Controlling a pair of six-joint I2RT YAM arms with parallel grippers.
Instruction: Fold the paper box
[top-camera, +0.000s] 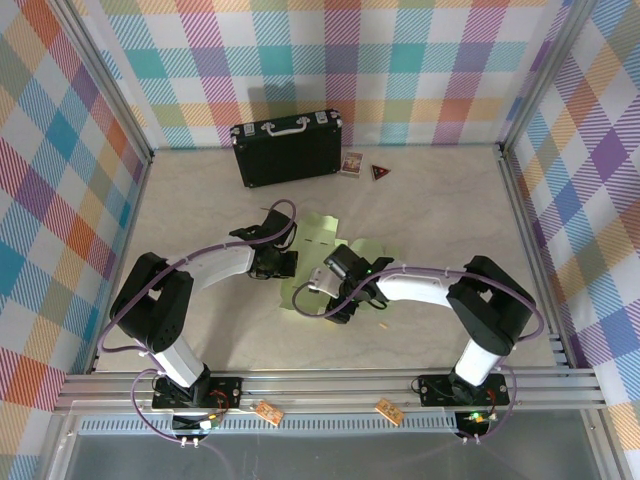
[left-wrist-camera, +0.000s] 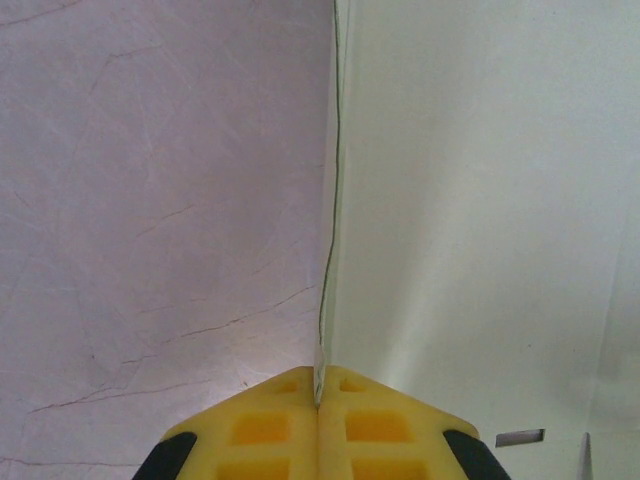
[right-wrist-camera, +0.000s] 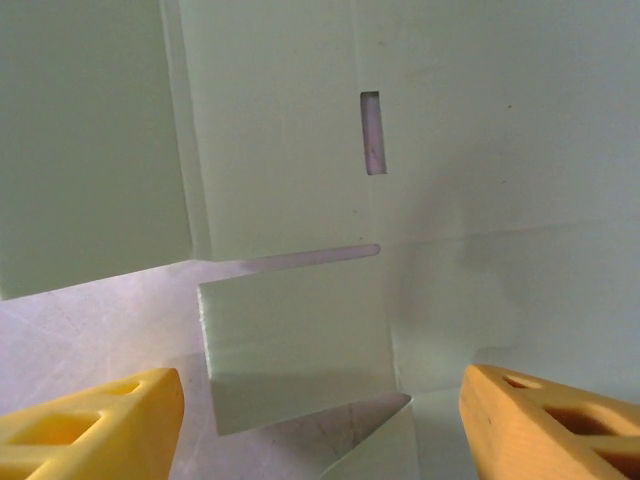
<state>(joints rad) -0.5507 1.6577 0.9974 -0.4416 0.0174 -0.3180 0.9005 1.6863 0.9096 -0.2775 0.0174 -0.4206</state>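
1. Two arms lean in over the paper box (top-camera: 325, 230), which lies mostly flat in the middle of the table (top-camera: 450, 210), well apart from the black case (top-camera: 288, 148) by the far wall.
2. My left gripper (left-wrist-camera: 320, 392) is clenched on one edge of the card. Its wrist view shows the thin sheet running straight out from between the yellow pads, with bare tabletop on one side and pale panel on the other.
3. My right gripper (right-wrist-camera: 320, 410) stands released, its fingers (right-wrist-camera: 90, 425) spread wide over a slotted panel and a small tab (right-wrist-camera: 295, 340), apparently touching neither.
4. I judge the card light, thin and springy at its creases (it would likely skate on this smooth top unless pinned). It should dent easily, so I would grip at a panel edge beside a crease, not mid-panel.
5. The arms hide much of the sheet from above, so this is tentative: its long axis seems to run from near-left to far-right, with the narrow slot (right-wrist-camera: 372, 132) lying across the panel.
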